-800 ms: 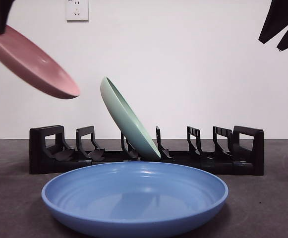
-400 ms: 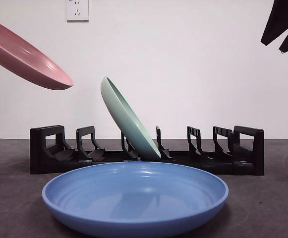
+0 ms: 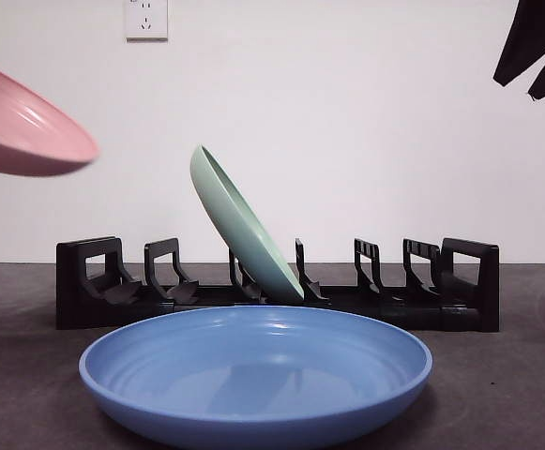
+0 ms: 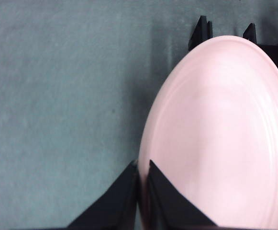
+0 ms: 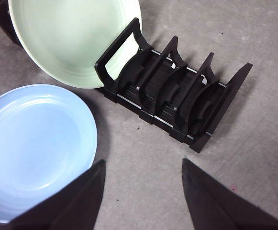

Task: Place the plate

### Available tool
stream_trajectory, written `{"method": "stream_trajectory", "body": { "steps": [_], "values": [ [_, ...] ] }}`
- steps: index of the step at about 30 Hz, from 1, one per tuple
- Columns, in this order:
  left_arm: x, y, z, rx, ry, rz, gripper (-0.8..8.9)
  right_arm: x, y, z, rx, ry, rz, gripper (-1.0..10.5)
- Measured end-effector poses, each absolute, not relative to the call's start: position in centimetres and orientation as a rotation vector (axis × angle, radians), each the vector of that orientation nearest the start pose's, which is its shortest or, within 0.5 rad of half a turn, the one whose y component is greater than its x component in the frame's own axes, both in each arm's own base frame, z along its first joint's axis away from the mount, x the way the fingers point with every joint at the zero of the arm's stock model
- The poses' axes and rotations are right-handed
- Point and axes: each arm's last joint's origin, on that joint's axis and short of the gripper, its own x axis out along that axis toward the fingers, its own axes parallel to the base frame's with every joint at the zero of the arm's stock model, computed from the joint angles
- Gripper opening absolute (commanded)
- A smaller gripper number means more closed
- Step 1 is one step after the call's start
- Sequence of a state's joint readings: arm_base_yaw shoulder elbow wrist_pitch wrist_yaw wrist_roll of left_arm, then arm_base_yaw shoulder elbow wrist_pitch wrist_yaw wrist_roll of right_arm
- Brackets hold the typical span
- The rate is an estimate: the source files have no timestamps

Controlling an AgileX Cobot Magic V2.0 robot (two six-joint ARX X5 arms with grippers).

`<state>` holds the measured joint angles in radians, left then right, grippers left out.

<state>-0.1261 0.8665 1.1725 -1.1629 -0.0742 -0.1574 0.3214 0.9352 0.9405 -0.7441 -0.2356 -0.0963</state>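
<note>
Left wrist view shows the left end effector (image 4: 143, 178) clamped on the round pink plate's (image 4: 220, 134) rim. It hangs above the black slotted rack (image 3: 277, 286). The right end effector (image 5: 143, 191) waits with jaws apart.

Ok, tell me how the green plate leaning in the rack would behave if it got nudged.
The green plate leans steeply in the black rack, so a nudge could probably tip it over. It looks rigid and glossy, likely slippery in a claw. Its round rim might let it roll along a slot, though the dividers should limit that.

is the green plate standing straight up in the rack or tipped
Tipped. The green plate sits with its lower edge in a slot of the black rack and its top leans toward the side where the pink plate is held.
</note>
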Motion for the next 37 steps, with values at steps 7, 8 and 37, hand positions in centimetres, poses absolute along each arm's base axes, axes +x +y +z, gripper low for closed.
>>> {"method": "stream_trajectory", "body": {
  "steps": [7, 8, 37],
  "values": [
    [6.5, -1.1, 33.8, -0.307, 0.849, -0.06, 0.15, 16.7, 6.3, 31.2, -0.122, 0.725, 0.567, 2.5],
    [6.0, -1.1, 33.4, -0.347, 0.851, -0.074, 0.16, 16.7, 6.3, 31.2, -0.122, 0.726, 0.567, 2.5],
    [8.3, -3.3, 23.2, -0.635, 0.979, -0.043, 0.16, 16.3, 6.1, 31.3, -0.122, 0.729, 0.567, 2.5]
  ]
}}
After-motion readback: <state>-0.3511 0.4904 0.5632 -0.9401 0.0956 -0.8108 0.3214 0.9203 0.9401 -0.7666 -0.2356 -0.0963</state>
